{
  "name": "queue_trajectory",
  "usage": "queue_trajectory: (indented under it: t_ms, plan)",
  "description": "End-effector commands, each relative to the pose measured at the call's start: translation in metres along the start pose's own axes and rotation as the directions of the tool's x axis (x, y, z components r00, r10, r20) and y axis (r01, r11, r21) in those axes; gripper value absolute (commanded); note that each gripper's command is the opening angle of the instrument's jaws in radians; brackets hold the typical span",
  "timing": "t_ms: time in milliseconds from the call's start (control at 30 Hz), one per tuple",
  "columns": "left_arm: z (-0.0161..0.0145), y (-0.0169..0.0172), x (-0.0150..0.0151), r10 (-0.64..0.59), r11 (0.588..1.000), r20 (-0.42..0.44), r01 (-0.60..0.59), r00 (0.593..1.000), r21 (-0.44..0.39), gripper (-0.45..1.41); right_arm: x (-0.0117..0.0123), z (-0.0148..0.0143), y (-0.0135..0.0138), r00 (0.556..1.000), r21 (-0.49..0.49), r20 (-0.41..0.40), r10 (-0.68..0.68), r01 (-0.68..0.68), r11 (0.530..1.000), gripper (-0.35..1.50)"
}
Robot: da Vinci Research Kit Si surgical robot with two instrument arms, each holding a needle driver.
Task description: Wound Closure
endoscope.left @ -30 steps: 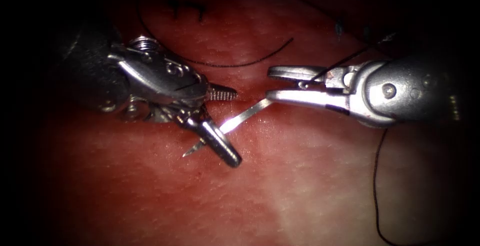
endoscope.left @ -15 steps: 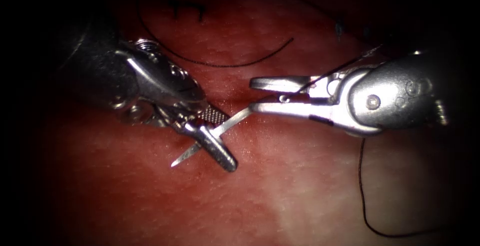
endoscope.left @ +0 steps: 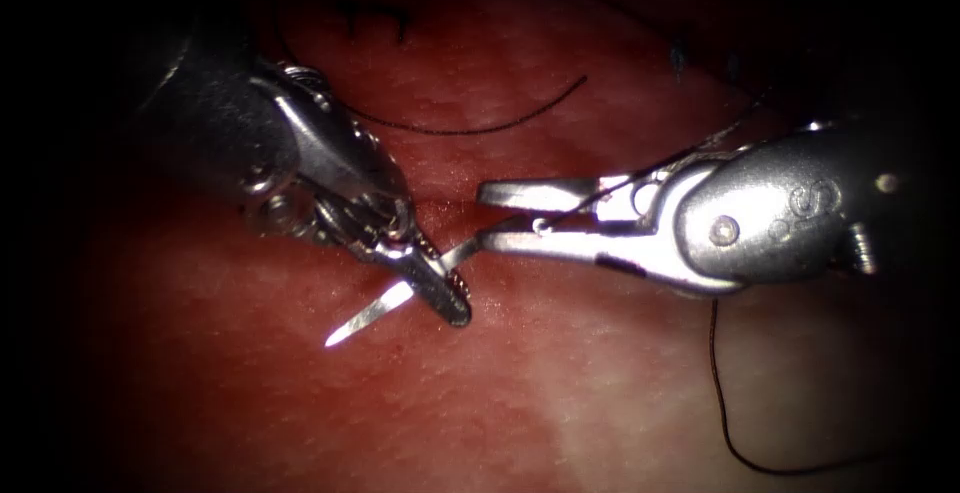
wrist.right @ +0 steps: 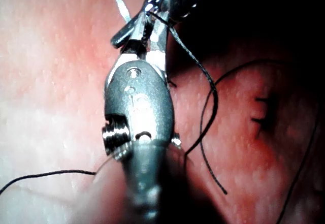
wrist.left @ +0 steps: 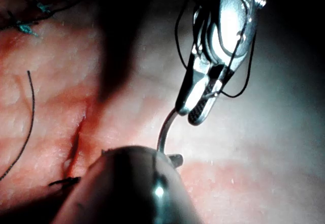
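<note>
needle (endoscope.left: 385, 303): bright silver, glinting white at its pointed end
left tool (endoscope.left: 425, 268): polished steel, with a fine cross-hatched pattern on the inner jaw face
right tool (endoscope.left: 505, 218): silver-grey metal, with a dark band across the lower jaw near its hinge and a faint engraved mark on the housing at 3 o'clock
thread (endoscope.left: 470, 123): thin black strand
tissue (endoscope.left: 560, 383): mottled red and pink, paler cream patch towards 5 o'clock
stitches (endoscope.left: 375, 18): dark short marks at 12 o'clock
</note>
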Motion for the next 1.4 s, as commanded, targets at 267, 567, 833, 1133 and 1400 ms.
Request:
queue_trajectory:
  t_ms: [267,567,833,1133,1400]
  plan:
    - [0.0011,-0.0003,0.0005,0.012,1.000,0.127,-0.008,0.992,-0.030,-0.45,-0.0006,0.0021,-0.0007,0.972,-0.147,0.029,0.233,-0.227,0.963,1.13]
    - [0.0017,-0.0022,0.0006,-0.004,1.000,0.349,0.006,0.937,-0.006,-0.45,-0.0010,0.0028,-0.0012,0.934,-0.381,-0.085,0.347,-0.352,0.855,0.84]
    - [0.0013,-0.0026,0.0005,-0.003,1.000,0.412,-0.005,0.911,0.019,-0.45,-0.0010,0.0021,-0.0020,0.927,-0.395,-0.126,0.352,-0.373,0.840,0.05]
    - [0.0015,-0.0034,0.0009,0.018,1.000,0.415,-0.023,0.910,0.009,-0.45,-0.0007,0.0014,-0.0021,0.920,-0.493,-0.053,0.388,-0.362,0.791,-0.35]
    - [0.0019,-0.0033,0.0000,0.370,0.929,0.440,-0.322,0.818,-0.183,1.40,-0.0014,0.0000,-0.0012,0.936,-0.397,-0.035,0.351,-0.335,0.855,-0.35]
